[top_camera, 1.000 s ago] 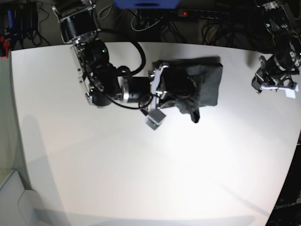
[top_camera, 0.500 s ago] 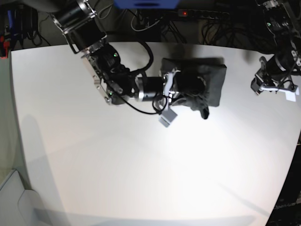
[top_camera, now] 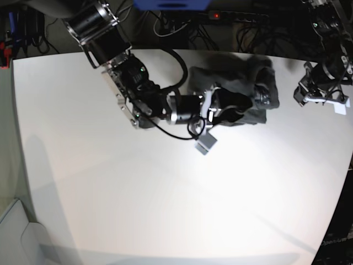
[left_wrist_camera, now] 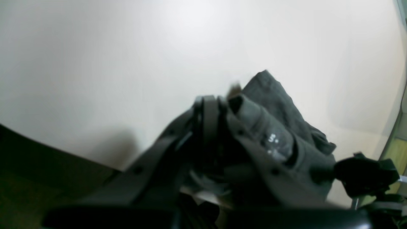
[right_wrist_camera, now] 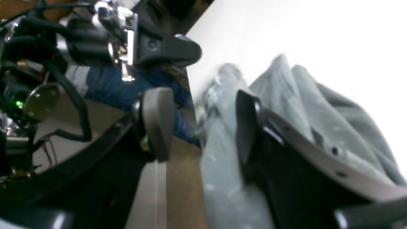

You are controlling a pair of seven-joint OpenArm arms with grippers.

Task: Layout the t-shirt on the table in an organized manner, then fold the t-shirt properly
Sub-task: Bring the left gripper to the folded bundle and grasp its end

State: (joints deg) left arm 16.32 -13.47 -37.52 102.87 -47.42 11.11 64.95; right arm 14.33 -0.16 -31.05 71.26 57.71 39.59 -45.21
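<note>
T-shirt (top_camera: 242, 83) lies bunched, dark grey, rumpled.

Black power strip (top_camera: 237, 16) with a red light beyond the far edge, tangled dark cables (top_camera: 182, 27) beside it, blue object (top_camera: 172, 4) at top.

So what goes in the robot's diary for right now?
right tool: open at shirt | left tool: shut, apart | shirt: bunched on table
</note>
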